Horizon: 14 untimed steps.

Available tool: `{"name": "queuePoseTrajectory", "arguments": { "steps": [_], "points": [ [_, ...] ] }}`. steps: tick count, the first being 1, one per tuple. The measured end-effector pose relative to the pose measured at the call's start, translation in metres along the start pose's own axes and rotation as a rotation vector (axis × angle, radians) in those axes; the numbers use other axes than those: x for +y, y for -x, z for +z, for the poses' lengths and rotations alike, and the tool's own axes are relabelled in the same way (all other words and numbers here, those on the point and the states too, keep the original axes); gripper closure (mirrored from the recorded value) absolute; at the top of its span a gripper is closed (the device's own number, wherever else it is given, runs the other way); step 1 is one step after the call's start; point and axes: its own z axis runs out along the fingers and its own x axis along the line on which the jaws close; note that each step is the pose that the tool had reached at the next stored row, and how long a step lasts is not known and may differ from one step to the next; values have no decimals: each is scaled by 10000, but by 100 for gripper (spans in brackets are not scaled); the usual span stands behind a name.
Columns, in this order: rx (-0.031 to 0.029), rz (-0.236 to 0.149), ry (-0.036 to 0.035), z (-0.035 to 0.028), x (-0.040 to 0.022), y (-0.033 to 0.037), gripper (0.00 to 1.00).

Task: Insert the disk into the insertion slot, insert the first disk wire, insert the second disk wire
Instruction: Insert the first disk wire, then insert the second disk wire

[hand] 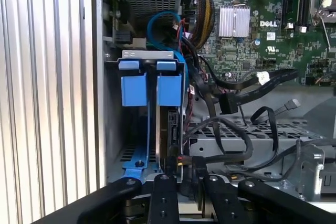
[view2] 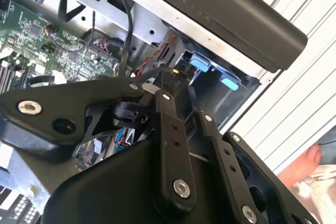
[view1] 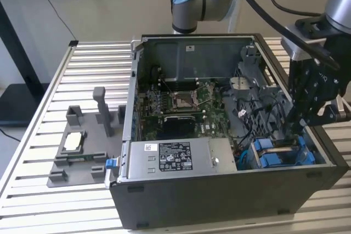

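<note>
The disk [hand: 170, 129] stands on edge inside the insertion slot [hand: 113, 124], and its blue frame tabs [hand: 169, 88] show at the far end. In the exterior view the disk [view1: 282, 147] sits in the case's near corner at that view's right. My gripper [hand: 182, 178] is at the disk's near end, shut on the black plug of a disk wire [hand: 181, 164] with red and yellow leads. The second wrist view has my gripper [view2: 176, 95] with that plug [view2: 172, 74] pressed toward the bay. A second black flat wire [hand: 229, 103] hangs loose beside the bay.
The grey power-supply box [view1: 175, 156] fills the case's front middle, with the green motherboard [view1: 181, 114] behind it. Loose black cables [hand: 252, 129] cross a perforated metal cage next to the bay. A grey parts fixture [view1: 82, 146] lies on the slatted table. A person's hand [view2: 311, 167] is nearby.
</note>
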Motion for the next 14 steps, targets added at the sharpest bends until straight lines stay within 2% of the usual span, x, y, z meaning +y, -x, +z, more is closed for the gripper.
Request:
{"name": "queuePoseTrajectory", "arguments": {
  "steps": [4,11,14],
  "points": [
    [5,43,-2,-30,9,27,73],
    [1,45,-2,-224,8,54,73],
    [0,47,-2,-255,21,84,73]
  ]
}}
